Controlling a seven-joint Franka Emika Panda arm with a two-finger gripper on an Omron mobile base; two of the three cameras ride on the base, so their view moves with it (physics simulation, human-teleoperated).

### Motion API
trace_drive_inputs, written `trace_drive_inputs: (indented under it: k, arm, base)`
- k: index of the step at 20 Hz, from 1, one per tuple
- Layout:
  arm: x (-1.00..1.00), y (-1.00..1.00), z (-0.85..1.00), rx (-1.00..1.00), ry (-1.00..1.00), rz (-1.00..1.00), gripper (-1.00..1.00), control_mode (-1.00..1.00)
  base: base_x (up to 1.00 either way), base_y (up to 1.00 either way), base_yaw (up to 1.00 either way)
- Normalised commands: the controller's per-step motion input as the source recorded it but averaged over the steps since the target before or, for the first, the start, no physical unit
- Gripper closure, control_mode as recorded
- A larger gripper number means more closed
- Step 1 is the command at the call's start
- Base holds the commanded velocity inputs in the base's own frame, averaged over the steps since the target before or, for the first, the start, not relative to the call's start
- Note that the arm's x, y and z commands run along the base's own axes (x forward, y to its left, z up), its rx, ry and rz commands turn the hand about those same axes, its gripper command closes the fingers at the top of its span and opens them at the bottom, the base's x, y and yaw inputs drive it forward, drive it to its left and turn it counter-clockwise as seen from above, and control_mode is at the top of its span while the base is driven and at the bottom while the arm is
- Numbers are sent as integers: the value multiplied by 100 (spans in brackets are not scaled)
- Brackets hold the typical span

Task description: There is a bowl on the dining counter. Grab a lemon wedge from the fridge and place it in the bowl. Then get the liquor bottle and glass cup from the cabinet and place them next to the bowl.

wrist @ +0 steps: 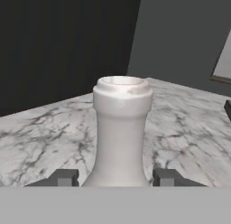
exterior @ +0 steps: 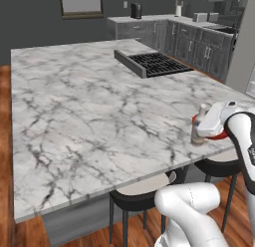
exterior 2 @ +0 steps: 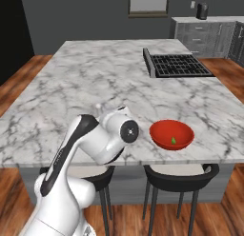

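Standing pale-necked liquor bottle [wrist: 122, 128]

No readable text, labels, brand names, numbers or signs appear anywhere in this kitchen. The liquor bottle [wrist: 122, 133], seen close up with its pale neck, shows no legible label on the part facing us. The white marble dining counter [exterior: 89, 121] carries only grey veins, and the small appliances on the far counter are too small and blurred to show any writing.
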Motion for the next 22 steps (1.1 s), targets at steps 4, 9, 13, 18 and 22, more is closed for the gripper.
trace_drive_inputs:
  k: [4,9,13,18,22]
  arm:
    - [24,-8,-22,0,0,7,100,-100]
    - [35,-3,-15,0,0,6,100,-100]
    - [37,-5,-19,0,0,6,100,-100]
    - [26,-11,-16,0,0,4,100,-100]
    - [24,-14,-11,0,0,0,100,-100]
  base:
    - [0,0,0]
    - [0,0,0]
    - [0,0,0]
    - [0,0,0]
    - [0,0,0]
